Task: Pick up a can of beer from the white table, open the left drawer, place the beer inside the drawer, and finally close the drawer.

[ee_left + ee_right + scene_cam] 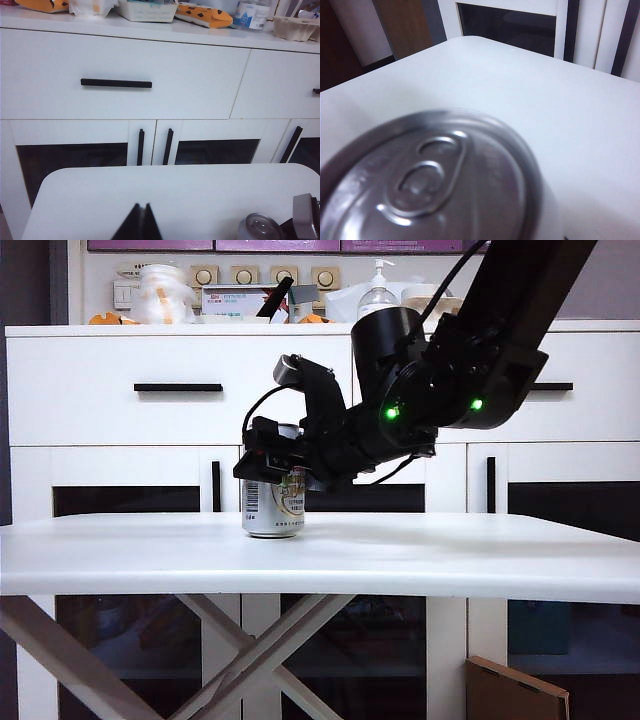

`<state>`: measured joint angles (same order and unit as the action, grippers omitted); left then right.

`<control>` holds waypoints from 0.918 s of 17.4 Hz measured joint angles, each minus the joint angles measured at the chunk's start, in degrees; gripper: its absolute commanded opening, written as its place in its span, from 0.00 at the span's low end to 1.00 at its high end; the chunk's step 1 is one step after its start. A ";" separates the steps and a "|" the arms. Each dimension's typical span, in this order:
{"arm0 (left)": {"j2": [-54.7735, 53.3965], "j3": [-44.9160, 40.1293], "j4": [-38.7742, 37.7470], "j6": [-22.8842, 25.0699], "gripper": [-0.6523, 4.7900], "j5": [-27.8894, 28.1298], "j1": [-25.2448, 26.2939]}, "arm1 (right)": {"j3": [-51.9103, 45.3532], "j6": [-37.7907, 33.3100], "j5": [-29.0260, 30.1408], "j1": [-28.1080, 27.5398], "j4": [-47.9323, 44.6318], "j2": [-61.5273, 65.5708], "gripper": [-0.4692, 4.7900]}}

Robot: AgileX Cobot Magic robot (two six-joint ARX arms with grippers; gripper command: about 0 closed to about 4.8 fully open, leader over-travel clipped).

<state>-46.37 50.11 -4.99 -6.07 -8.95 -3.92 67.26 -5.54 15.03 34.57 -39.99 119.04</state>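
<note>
cabinet: white, behind the desk and beyond both tools; dark-paned doors with vertical black handles below the drawer row; clutter along its top.
desk: white flat top on crossed white legs; it lies beneath both tools and carries the can.
left drawer: wide white front, shut, with one slim black bar handle; straight ahead of the left tool, well apart from it, above the far edge of the desk.
second drawer: matching white front beside the left drawer; only the tip of its handle shows in the left wrist view.
right arm: black, two green lights lit, reaching down from the upper right of the exterior view and across to the can.
right tool: set over the upper part of the can, black jaw parts on either side of it; whether they press the can cannot be told, as the jaws are out of the right wrist view.
can of beer: silver with gold-and-white label, upright on the desk between the right tool's jaws; its lid and pull tab fill the lower left of the right wrist view, blurred; off to one side of the left tool.
left tool: dark fingertips pressed together, holding nothing, hovering over the near part of the desk.
pump bottle: clear, on the cabinet top, above and behind the right arm.
</note>
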 measured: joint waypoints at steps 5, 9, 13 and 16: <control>0.00 0.00 0.00 -0.22 0.11 0.00 0.00 | -0.13 -0.07 -0.09 0.02 5.01 -3.98 0.17; -0.15 0.00 0.13 -4.33 0.11 0.00 0.00 | -0.07 -0.07 -1.31 0.02 7.72 -11.67 0.16; -1.11 0.00 3.34 -11.10 0.11 0.07 0.00 | -0.04 -0.07 -3.69 0.07 19.21 -20.52 0.16; -6.23 0.02 10.08 -32.63 0.11 0.00 0.00 | -0.04 -0.07 -7.85 0.00 25.88 -28.98 0.16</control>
<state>-52.60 50.13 5.08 -38.70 -8.95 -3.92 67.22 -5.61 7.18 34.57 -14.11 90.06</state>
